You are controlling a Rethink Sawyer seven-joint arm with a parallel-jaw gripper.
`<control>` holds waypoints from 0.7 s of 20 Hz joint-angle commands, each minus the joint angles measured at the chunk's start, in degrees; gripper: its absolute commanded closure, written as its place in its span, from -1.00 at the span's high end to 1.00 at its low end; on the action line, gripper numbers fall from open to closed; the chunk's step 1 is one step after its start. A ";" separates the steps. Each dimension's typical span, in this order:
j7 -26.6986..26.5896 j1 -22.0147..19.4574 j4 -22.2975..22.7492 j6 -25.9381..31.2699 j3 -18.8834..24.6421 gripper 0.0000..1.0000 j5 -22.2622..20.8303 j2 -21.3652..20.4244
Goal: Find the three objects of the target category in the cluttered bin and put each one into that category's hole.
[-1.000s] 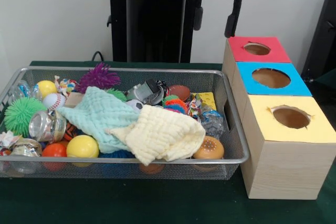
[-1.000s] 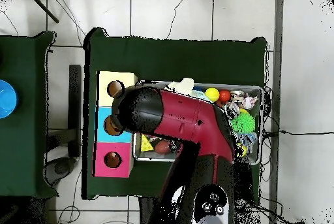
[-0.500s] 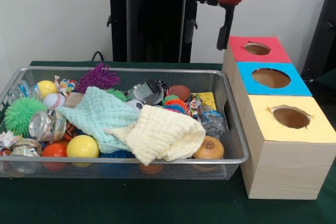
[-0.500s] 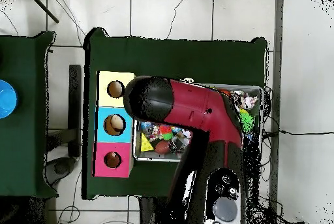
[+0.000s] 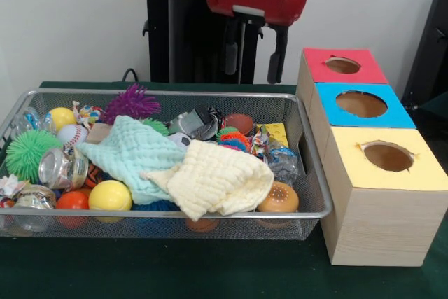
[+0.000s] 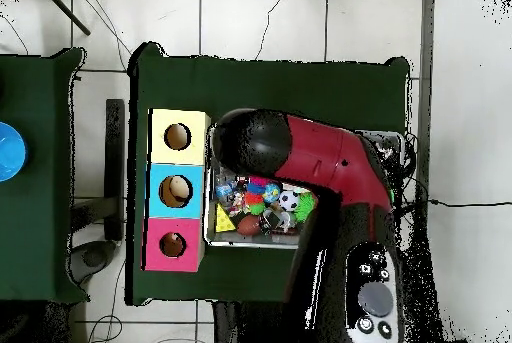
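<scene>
- Front view: the gripper [image 5: 253, 57] hangs above the bin's far rim, its two dark fingers spread apart with nothing between them.
- The bin [image 5: 318, 194], silver mesh, holds two cloths, mint [image 5: 129, 152] and cream [image 5: 217, 178], over balls and toys.
- Three boxes stand right of it; the hole [image 5: 342, 65] sits in the farthest, red-topped one.
- Overhead view: the arm [image 6: 310, 164] covers most of the bin, so its contents probably can't be counted; the red box's hole [image 6: 173, 245] lies beside it.

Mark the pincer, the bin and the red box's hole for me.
pincer [image 5: 254, 56]: front view, the gap midway between its two dark fingertips.
bin [image 5: 210, 213]: front view, its near metal rim.
red box's hole [image 5: 343, 65]: front view, the middle of the round opening.
</scene>
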 commanded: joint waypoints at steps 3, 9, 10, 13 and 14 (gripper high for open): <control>-7.73 -4.87 3.63 1.49 8.20 1.00 -2.79 0.77; -8.78 -7.16 4.67 1.22 9.66 1.00 -3.99 0.04; -8.49 -7.26 4.67 1.34 9.62 1.00 -4.24 0.01; -8.93 -8.28 4.56 0.97 10.22 1.00 -5.23 0.09; -8.91 -8.66 4.73 0.72 10.56 1.00 -5.58 0.13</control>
